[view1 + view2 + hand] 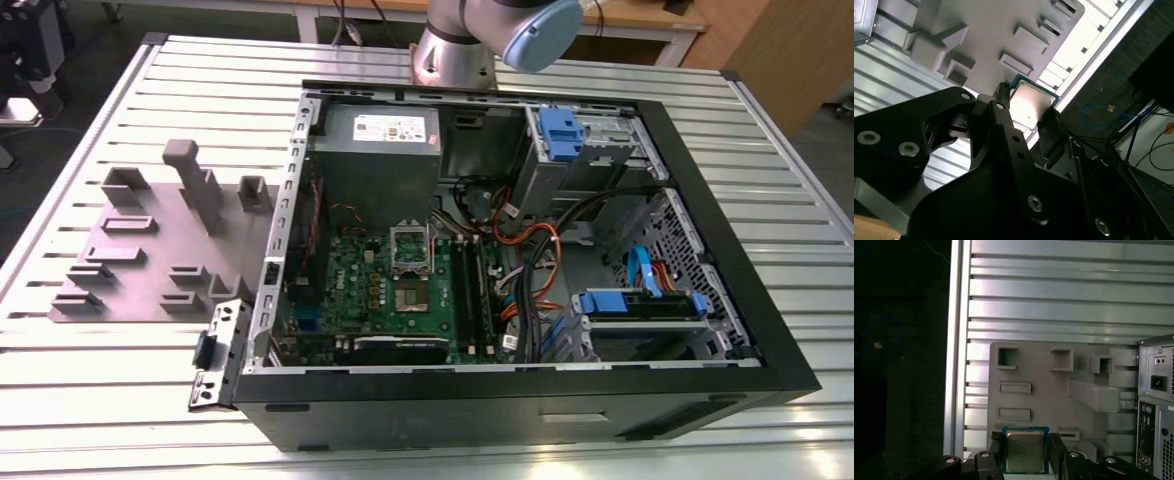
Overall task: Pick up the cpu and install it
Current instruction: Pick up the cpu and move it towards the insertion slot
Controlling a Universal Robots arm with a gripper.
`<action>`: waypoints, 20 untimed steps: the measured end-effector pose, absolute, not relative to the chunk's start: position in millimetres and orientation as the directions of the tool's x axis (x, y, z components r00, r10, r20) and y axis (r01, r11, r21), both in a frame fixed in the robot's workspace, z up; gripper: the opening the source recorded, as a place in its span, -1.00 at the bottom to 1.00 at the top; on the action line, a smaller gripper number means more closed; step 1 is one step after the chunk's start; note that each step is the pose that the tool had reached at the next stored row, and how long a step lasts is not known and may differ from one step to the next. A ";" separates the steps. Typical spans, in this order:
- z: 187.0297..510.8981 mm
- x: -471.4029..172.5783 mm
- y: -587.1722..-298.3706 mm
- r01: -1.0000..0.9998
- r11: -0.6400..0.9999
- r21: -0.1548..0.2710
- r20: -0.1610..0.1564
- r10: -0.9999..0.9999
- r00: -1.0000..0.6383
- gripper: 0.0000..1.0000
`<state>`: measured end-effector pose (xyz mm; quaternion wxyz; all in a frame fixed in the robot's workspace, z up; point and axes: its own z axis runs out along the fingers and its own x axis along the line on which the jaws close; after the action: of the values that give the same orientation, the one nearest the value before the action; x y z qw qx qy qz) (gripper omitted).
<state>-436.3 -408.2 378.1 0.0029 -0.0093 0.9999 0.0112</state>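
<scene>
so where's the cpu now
Both wrist views show the cpu clamped in the pincer above the grey tray, on the exterior view's left of the computer case.

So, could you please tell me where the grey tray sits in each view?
Exterior view: grey tray at the exterior view's left, beside the computer case.
First wrist view: grey tray beyond the cpu clamped in the gripper.
Second wrist view: grey tray beyond the gripped cpu.
Shared landmark: the slatted table under it.
</scene>
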 end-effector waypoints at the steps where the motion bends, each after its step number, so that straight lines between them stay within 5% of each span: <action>1: 379.8 -436.3 -408.2 -0.019 1.000 0.021 -0.006 -0.019 -1.000 -0.06; 20: 395.0 -436.3 -408.0 -0.019 1.000 0.008 -0.006 -0.019 -1.000 -0.06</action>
<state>-436.3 -408.0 395.0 0.0029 -0.0094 0.9999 0.0042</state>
